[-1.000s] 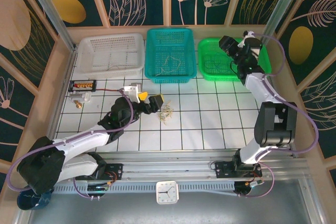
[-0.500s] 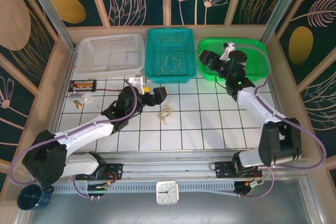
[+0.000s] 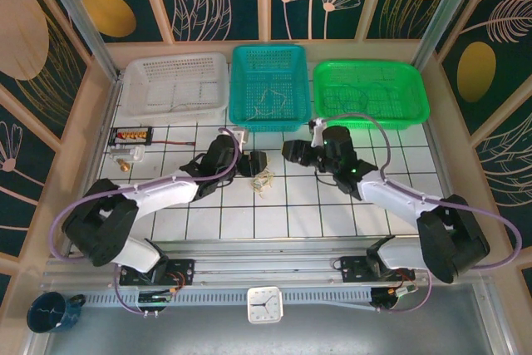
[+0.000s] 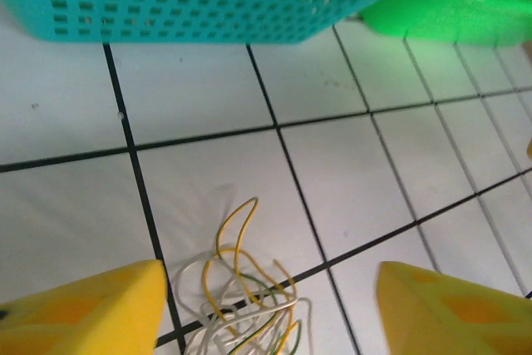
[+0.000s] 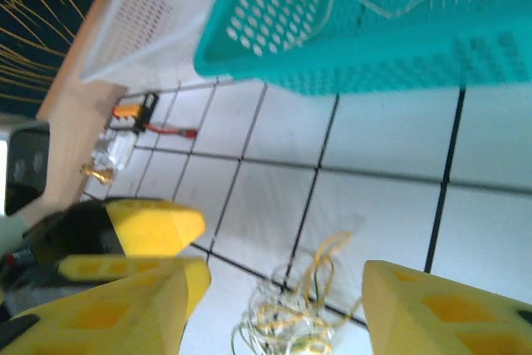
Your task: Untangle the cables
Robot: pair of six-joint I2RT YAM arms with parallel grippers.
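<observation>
The cables (image 3: 263, 180) are found as a small loose knot on the white tiled table (image 3: 349, 205), just in front of the teal basket (image 3: 269, 87) and lying across a black grout line. The knot is located between the left gripper (image 3: 253, 162) and the right gripper (image 3: 293, 152), which are set low at either side and face one another. In the left wrist view the yellow fingers (image 4: 83, 312) are seen standing well apart with the knot on the tile between them and nothing pinched. The left jaws are recorded as open. The same is noted in the right wrist view: the jaws are spread, the knot lies on the tile below the gap, and no strand is gripped. The strands are observed to be thin, whitish and yellow with a touch of green, and looped over one another. One yellow loop stands clear of the heap toward the basket. The strands are judged very light and limp, with a little spring in the loops, so the whole knot is likely to be dragged along if one strand is pulled unopposed. A smooth sheath is presumed, and slipping from a shallow pinch is to be expected. A hold is best taken on the free yellow loop, with the bulk held at the opposite side. Tension is to be applied gently, tightening of the knot being the chief risk.
</observation>
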